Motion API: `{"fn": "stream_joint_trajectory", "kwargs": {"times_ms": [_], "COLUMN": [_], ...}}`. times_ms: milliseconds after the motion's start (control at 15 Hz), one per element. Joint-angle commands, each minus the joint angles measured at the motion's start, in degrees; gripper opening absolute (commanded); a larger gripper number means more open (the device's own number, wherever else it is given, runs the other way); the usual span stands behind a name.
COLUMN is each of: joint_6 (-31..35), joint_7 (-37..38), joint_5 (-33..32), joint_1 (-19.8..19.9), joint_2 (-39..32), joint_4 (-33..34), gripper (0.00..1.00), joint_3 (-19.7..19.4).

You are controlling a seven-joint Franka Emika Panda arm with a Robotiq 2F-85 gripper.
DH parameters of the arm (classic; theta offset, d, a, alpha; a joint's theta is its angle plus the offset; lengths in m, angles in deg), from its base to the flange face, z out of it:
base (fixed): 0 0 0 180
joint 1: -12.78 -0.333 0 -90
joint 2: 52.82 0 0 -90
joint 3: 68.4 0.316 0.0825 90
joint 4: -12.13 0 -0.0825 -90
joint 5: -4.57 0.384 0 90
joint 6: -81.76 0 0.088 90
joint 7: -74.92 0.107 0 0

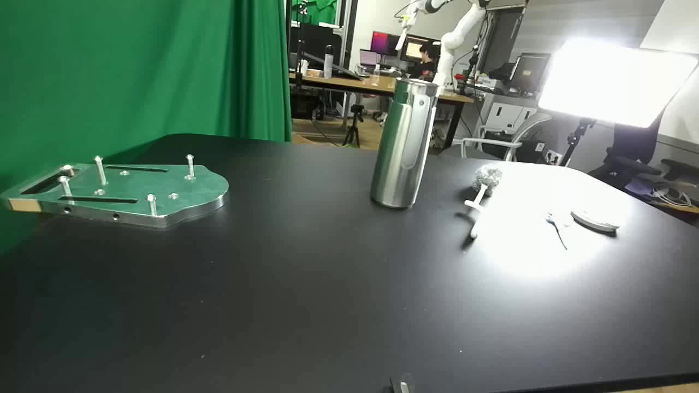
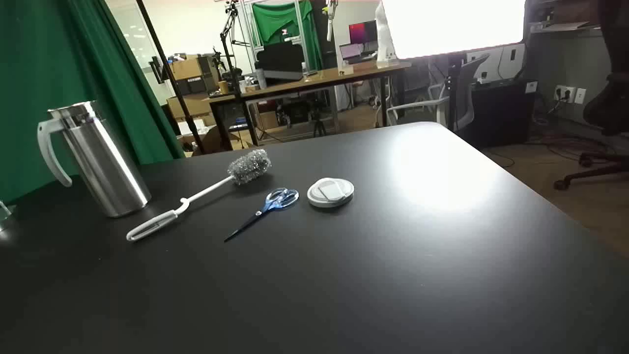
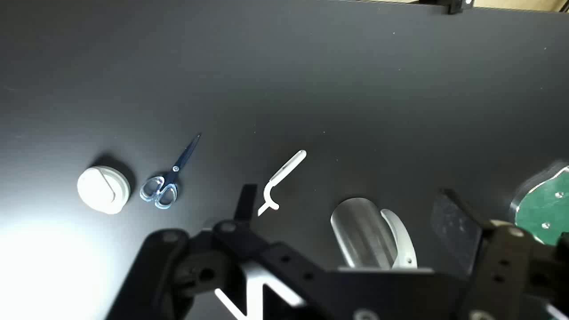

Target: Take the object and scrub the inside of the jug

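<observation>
The jug is a tall steel pitcher standing upright on the black table in both exterior views [image 1: 401, 153] [image 2: 105, 162]. It has a white handle, and its mouth faces up with no lid on it. The object is a white-handled brush with a silvery scrubbing head, lying on the table beside the jug [image 1: 487, 177] [image 2: 249, 167]. In the wrist view the brush handle [image 3: 286, 169] shows, while its head is hidden behind the gripper. My gripper [image 3: 348, 191] is open and empty above the table. The jug's lower body [image 3: 362, 231] appears between its fingers. The exterior views do not show the gripper.
Blue scissors [image 2: 265, 209] and a round white lid [image 2: 330, 192] lie near the brush; both also show in the wrist view [image 3: 175, 170] [image 3: 103, 190]. A metal plate with upright bolts [image 1: 131, 191] lies beside the jug. A bright light panel [image 1: 617, 82] stands behind the table.
</observation>
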Motion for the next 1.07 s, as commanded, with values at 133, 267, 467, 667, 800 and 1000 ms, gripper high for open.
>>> {"fn": "stream_joint_trajectory", "kwargs": {"times_ms": [133,267,467,667,800,1000], "joint_6": [-0.13,-0.13,-0.12,-0.12,-0.12,3.4], "joint_7": [0.02,0.02,0.02,0.02,0.02,1.83], "joint_5": [0.0,0.0,0.0,0.0,0.0,0.37], "joint_1": [-0.01,-0.01,-0.01,-0.01,-0.01,0.5], "joint_2": [-0.05,-0.05,-0.05,-0.05,-0.05,-3.36], "joint_4": [0.15,0.15,0.15,0.15,0.15,0.62], "gripper": [1.0,1.0,1.0,1.0,1.0,1.0], "joint_3": [0.01,0.01,0.02,0.02,0.02,0.39]}}
